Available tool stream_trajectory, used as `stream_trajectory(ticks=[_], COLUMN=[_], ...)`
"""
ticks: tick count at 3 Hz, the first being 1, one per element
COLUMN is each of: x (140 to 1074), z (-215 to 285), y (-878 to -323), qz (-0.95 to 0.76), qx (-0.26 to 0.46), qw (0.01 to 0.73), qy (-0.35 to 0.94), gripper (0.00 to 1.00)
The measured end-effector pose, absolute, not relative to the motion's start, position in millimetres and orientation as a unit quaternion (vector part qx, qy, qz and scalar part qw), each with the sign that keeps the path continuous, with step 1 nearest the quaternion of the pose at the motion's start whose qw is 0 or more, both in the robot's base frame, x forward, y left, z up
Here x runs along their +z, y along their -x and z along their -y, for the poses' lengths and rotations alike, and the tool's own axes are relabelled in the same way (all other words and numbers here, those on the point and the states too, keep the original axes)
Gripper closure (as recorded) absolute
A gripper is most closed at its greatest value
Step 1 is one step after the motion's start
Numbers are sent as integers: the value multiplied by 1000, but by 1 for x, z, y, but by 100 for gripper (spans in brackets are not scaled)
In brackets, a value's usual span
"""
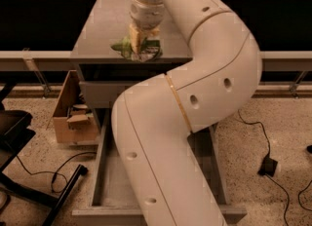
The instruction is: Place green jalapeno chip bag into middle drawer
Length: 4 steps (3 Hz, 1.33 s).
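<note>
The gripper (140, 39) is planted right down on the green jalapeno chip bag (123, 47), which is at the front edge of the counter (100, 28). Whether it is clamped on the foil or only resting on it, I cannot tell from here.

Below, the middle drawer (113, 183) stands pulled out, its grey tray showing to the left of the big white arm (195, 88), which covers much of it.

Now the risks. That shiny foil looks slippery, so a thin pinch could let go on the way down. The bag is right at the counter's lip, so a nudge could send it down, and it might land beside the drawer or in the cardboard box (68, 118) on the left. The arm's own bulk also crowds the drawer opening, so the drop spot is tight.

The count: one chip bag, one open drawer, one gripper, one counter, one cardboard box.
</note>
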State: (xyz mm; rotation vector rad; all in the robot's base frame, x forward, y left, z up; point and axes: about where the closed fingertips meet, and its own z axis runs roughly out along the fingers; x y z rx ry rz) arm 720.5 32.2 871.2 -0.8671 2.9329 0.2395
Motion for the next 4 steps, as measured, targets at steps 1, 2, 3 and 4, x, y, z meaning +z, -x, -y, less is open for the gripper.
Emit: stream_trajectory(ticks=[1,2,3,4], x=[868,900,920,927], z=[-1,26,42,53], y=[-691,-652,-608,-553], qz=[-971,-983,-984,-977], qx=[103,113,139,180], qw=[-2,-11,-27,-52], qy=[217,144,105,104], gripper=[100,100,100,100])
